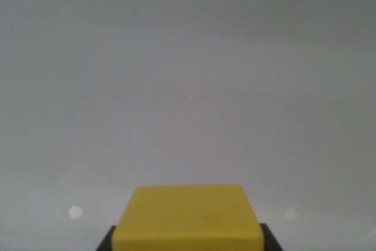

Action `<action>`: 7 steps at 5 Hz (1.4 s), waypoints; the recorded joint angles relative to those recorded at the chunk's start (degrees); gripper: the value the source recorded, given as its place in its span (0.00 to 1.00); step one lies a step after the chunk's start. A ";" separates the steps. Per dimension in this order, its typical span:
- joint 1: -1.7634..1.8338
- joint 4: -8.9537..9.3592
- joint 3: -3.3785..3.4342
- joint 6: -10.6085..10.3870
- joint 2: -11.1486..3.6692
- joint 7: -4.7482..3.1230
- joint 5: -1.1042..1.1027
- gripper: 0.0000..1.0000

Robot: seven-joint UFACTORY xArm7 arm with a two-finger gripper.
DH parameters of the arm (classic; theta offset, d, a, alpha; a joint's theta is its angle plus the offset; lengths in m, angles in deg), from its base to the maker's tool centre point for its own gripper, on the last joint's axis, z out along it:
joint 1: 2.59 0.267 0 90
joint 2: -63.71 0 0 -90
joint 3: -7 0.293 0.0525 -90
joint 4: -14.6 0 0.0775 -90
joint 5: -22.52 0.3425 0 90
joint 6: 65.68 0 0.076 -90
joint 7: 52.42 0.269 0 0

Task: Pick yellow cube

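Gripper: the gripper (187,240) shows only as 2 dark finger edges at the bottom of the wrist view, 1 at each lower corner of the cube; the fingers (106,241) stand touching its 2 sides, so the jaws are closed narrowly on the cube.
Yellow cube: the yellow cube (188,216) sits at the bottom centre of the wrist view, between the fingers, its top face level and slightly blurred; its lower part is cut off by the frame edge.
Grasp: judged as made, since both dark edges press against the cube with no gap visible; how firm the hold is cannot be told.
Surface: the grey surface (188,86) fills everything beyond the cube, plain and out of focus, with 2 pale round spots, 1 at the wrist view's left and 1 at the wrist view's right.
Lift: whether the cube is clear of the surface cannot be told; no contact line or shadow under it is in view.
Progress: reach and closing look done; what is left, if anything, is raising the cube and keeping it held.
Risk: the grip seems low on the cube's sides, so a slip is possible.
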 joint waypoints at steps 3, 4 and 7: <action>0.00 -1.09 0.00 1.84 0.75 -0.02 0.01 1.00; 0.00 -2.12 0.01 3.56 1.44 -0.05 0.03 1.00; 0.01 -3.02 0.01 5.07 2.05 -0.06 0.04 1.00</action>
